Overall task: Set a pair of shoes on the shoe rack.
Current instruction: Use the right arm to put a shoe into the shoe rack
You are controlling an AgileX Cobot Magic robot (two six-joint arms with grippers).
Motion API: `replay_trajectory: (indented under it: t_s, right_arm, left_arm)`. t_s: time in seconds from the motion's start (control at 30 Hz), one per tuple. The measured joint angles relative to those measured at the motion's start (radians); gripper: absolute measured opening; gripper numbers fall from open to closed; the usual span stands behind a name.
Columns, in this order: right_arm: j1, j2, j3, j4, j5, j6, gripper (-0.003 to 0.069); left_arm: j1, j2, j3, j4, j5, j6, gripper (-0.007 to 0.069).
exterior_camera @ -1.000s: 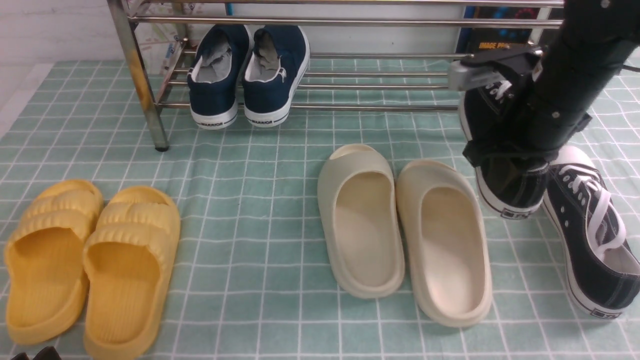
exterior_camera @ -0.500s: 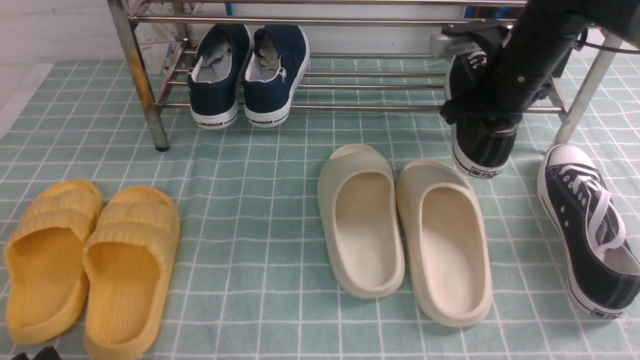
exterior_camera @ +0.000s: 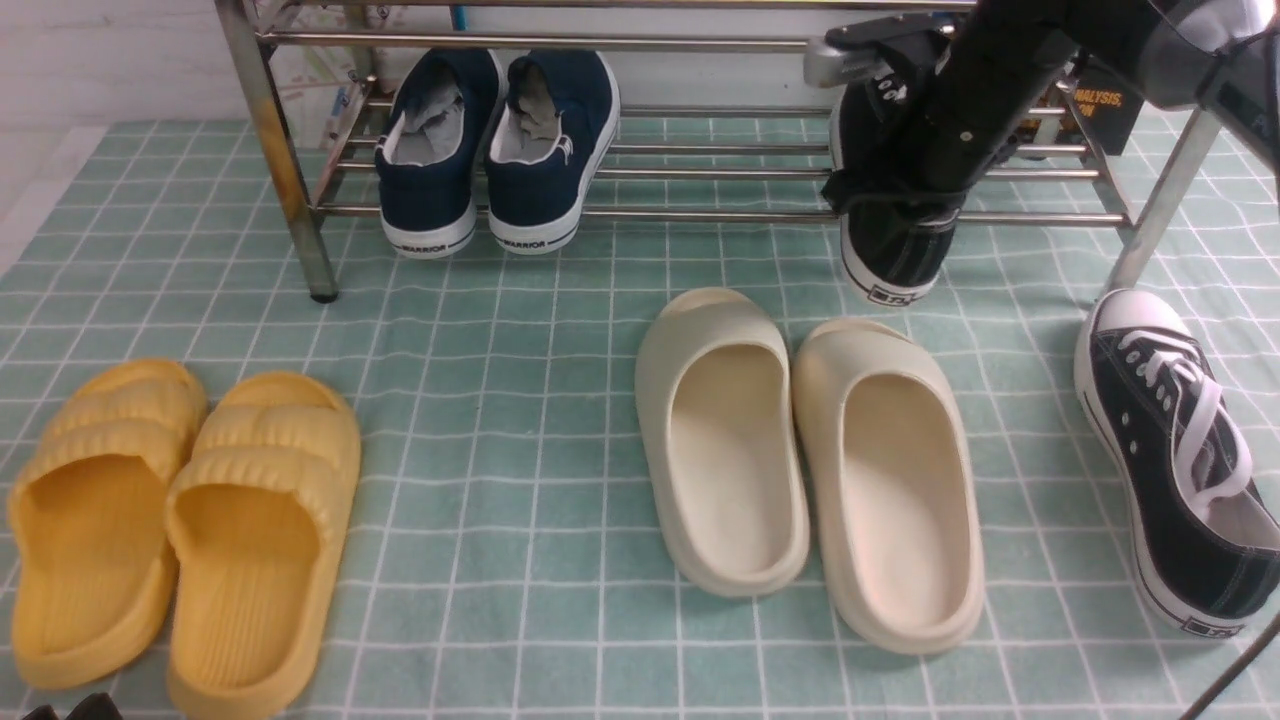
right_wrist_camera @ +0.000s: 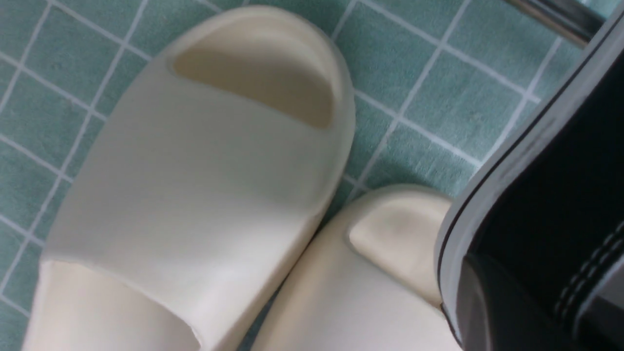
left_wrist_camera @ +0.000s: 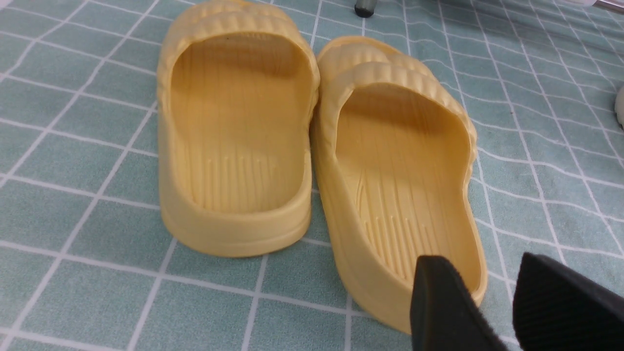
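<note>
One black sneaker (exterior_camera: 890, 255) with a white sole hangs heel-down against the front lower bars of the chrome shoe rack (exterior_camera: 700, 214), toward its right end. My right gripper (exterior_camera: 903, 198) is shut on its heel collar. In the right wrist view the sneaker (right_wrist_camera: 551, 185) fills the edge beside a dark finger (right_wrist_camera: 492, 312). The other black sneaker (exterior_camera: 1185, 470) lies on the mat at the far right. My left gripper (left_wrist_camera: 480, 273) is open and holds nothing, just above the heel of a yellow slide (left_wrist_camera: 399, 195).
Navy slip-on shoes (exterior_camera: 495, 150) sit on the rack's lower bars at the left. Cream slides (exterior_camera: 805, 460) lie mid-mat, right under the held sneaker's path. Yellow slides (exterior_camera: 180, 520) lie at the near left. The rack's right leg (exterior_camera: 1160, 200) stands near the lying sneaker.
My right arm has carried the black sneaker away from its partner, leftward and back, up to the rack's lower bars. The left gripper and the other shoes stay put.
</note>
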Motion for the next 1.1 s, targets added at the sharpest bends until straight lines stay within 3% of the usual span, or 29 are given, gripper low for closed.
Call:
replay_trajectory:
  t_s: [0.57, 0.67, 0.77, 0.8, 0.93, 1.1]
  right_arm:
    - [-0.032, 0.036, -0.02, -0.003, 0.002, -0.055, 0.0045]
    - [-0.032, 0.036, -0.021, -0.003, -0.006, -0.055, 0.0106]
    - [-0.032, 0.035, -0.023, -0.018, -0.024, -0.026, 0.0216]
    - [-0.032, 0.035, -0.024, -0.018, -0.024, -0.026, 0.0216]
    - [-0.039, 0.035, -0.053, -0.047, -0.038, 0.011, 0.0385]
    - [-0.04, 0.035, -0.083, -0.043, -0.021, 0.017, 0.0439]
  left_arm:
    - [0.0, 0.0, 0.0, 0.0, 0.0, 0.0, 0.0239]
    - [0.0, 0.0, 0.0, 0.0, 0.0, 0.0, 0.0239]
    - [0.0, 0.0, 0.0, 0.0, 0.0, 0.0, 0.0239]
    - [0.0, 0.0, 0.0, 0.0, 0.0, 0.0, 0.0239]
    - [0.0, 0.0, 0.0, 0.0, 0.0, 0.0, 0.0239]
    - [0.0, 0.0, 0.0, 0.0, 0.0, 0.0, 0.0239]
